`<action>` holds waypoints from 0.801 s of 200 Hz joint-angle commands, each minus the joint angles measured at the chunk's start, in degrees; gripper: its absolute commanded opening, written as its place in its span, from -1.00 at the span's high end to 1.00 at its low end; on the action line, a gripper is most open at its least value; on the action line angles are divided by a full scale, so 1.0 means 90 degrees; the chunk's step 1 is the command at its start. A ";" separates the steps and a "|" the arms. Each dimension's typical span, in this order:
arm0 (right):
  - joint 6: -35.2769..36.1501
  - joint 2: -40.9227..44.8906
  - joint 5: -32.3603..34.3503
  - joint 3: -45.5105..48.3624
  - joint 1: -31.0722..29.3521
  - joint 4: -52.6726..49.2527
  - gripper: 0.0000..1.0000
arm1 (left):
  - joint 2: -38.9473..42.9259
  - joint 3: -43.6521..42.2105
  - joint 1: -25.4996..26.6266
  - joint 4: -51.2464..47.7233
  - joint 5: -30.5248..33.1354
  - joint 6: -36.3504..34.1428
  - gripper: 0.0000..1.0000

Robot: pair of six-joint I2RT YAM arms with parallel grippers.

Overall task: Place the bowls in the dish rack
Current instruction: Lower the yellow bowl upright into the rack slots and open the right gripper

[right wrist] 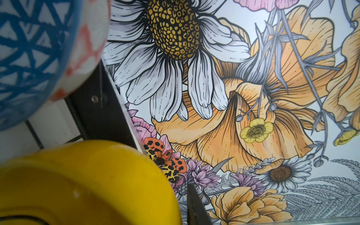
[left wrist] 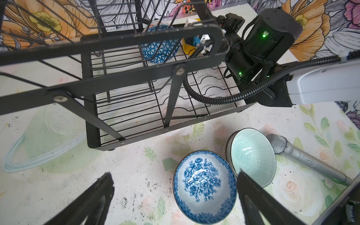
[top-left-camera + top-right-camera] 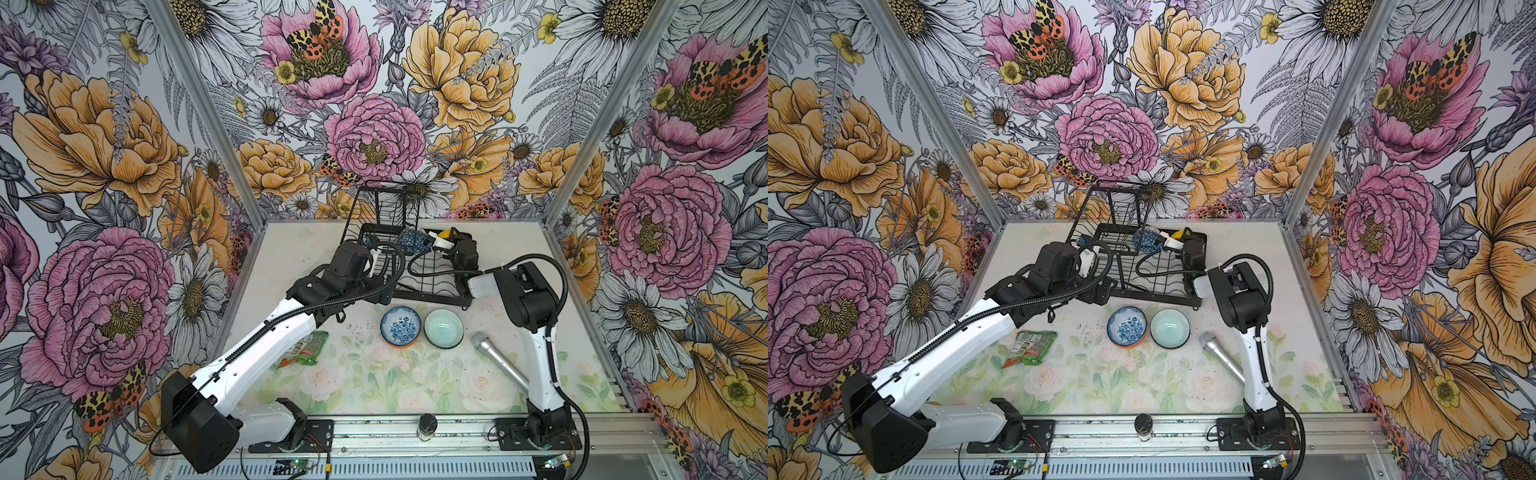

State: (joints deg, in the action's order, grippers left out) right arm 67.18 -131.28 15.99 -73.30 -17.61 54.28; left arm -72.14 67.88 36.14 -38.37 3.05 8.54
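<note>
**A:** Entry one, left gripper (image 2: pixel 175 174)?
**B:** Jaws spread wide, nothing between them. It is raised off the surface (image 3: pixel 374 386) at the left side of the dish rack (image 3: pixel 430 298).

**A:** Right gripper (image 3: pixel 435 239)?
**B:** Inside the rack's far right end, up against the yellow bowl (image 3: pixel 444 233). One finger (image 1: pixel 194 206) shows beside the bowl's rim. Whether it clamps the bowl or sits slack, I cannot tell.

**A:** Largest item?
**B:** Surface: pale floral print, speckled with dark crumbs.

**A:** Next?
**B:** Dish rack: black wire, far middle of the surface. It has a lower tray with wavy slots and a raised upper basket on its left.

**A:** Contents?
**B:** Two bowls at the far end of the lower tray. The blue geometric bowl (image 3: pixel 409 241) stands on edge. The yellow bowl is tilted, just to its right.

**A:** Loose on the surface?
**B:** Microphone (image 3: pixel 496 359): silver, lying aslant, near the mint bowl's right.
Floral bowl (image 3: pixel 400 325): white and blue, upright, orange on the outside.
Mint bowl (image 3: pixel 443 327): upright, just beside the floral one on the right. Both are just in front of the rack.
Green packet (image 3: pixel 309 347): crumpled, well left of the bowls.

**A:** Smallest?
**B:** Jar (image 3: pixel 427 426): dark-lidded, standing on the front rail.
</note>
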 commanded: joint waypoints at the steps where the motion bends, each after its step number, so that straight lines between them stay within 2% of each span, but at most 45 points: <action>1: -0.0155 0.0258 -0.0020 0.0051 -0.0009 0.0141 0.49 | 0.0075 0.0046 0.0038 0.0015 -0.0046 -0.0030 -0.98; 20: -0.0157 0.0352 -0.0009 0.0106 -0.0005 0.0150 0.42 | 0.0104 0.0033 0.0041 0.0015 -0.0039 -0.0021 -0.98; 33: -0.0180 0.0438 -0.0009 0.0168 -0.0006 0.0155 0.26 | 0.0124 0.0029 0.0048 0.0015 -0.0036 -0.0025 -0.98; 43: -0.0228 0.0521 -0.0010 0.0219 0.0001 0.0153 -0.05 | 0.0138 0.0022 0.0049 0.0015 -0.0026 -0.0021 -0.98; 56: -0.0402 0.0659 -0.0010 0.0313 -0.0002 0.0117 -0.64 | 0.0161 0.0002 0.0048 0.0018 -0.0012 -0.0023 -0.98; 68: -0.0534 0.0805 0.0001 0.0427 0.0002 0.0106 -0.88 | 0.0185 -0.0016 0.0047 0.0015 0.0010 -0.0028 -0.98; 90: -0.0698 0.1101 0.0029 0.0700 -0.0012 0.0081 -0.98 | 0.0231 -0.0061 0.0046 0.0025 0.0032 -0.0040 -0.98; 120: -0.0939 0.1684 0.0188 0.1171 -0.0046 -0.0022 -0.99 | 0.0289 -0.0157 0.0010 0.0035 0.0065 -0.0040 -0.98; 160: -0.2245 0.2965 0.0601 0.1990 -0.0404 -0.0944 -0.99 | 0.0351 -0.0235 -0.0031 0.0063 0.0109 -0.0051 -0.97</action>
State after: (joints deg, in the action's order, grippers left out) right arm 56.14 -112.18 18.48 -58.50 -18.70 50.50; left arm -70.35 66.54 36.18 -38.37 3.14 8.54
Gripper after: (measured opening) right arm 0.995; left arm 0.987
